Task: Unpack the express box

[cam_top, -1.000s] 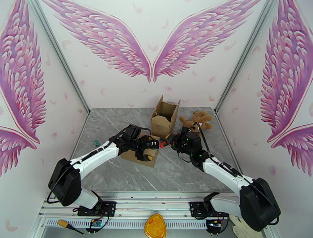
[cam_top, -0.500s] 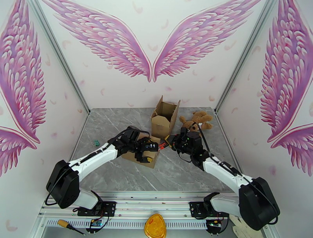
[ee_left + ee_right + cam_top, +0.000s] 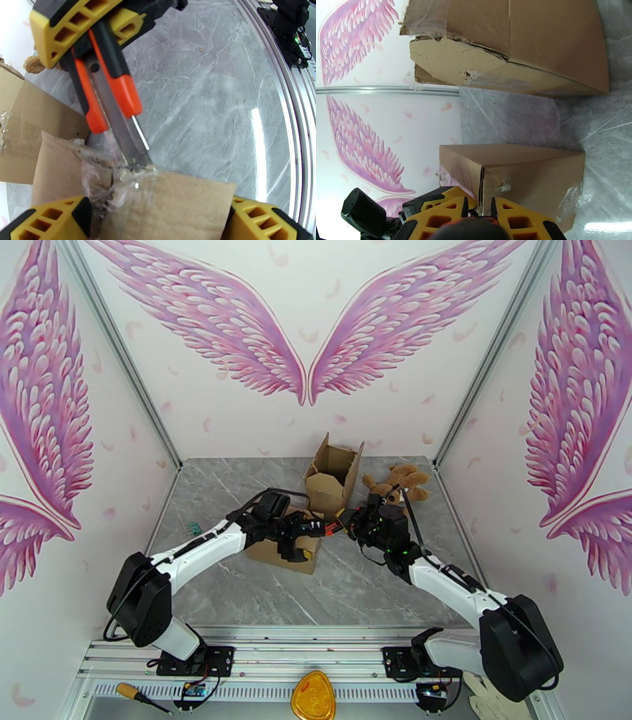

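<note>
A small green item (image 3: 190, 528) lies near the left edge of the grey marble-look table (image 3: 213, 493), too small to identify. To its right, the left gripper (image 3: 296, 540) reaches over the sealed cardboard box (image 3: 173, 205). That box sits near the middle of the table, just nearer than the opened one. The gripper's yellow fingers (image 3: 51, 219) are spread wide and straddle the carton, one on each side. They seem to press against its walls to brace it.

Wrinkled clear tape (image 3: 118, 183) covers the seam that faces the right arm. The blade tip of the utility knife (image 3: 112, 94) rests on that taped edge. The right gripper (image 3: 351, 526) is pinched tight on the knife's orange-and-black handle.

The step in hand looks like slitting the tape on this second carton. The next move calls for drawing the blade along the seam, shallow enough to spare whatever is inside, while the left arm stops the box from sliding. After that the flaps can be lifted. The contents of the sealed box are hidden.

Farther back, the opened cardboard box (image 3: 332, 473) stands with its flaps up. Its inside is in shadow, and nothing can be made out in it. A brown teddy bear (image 3: 399, 481) lies on the table just to its right, outside any container.
</note>
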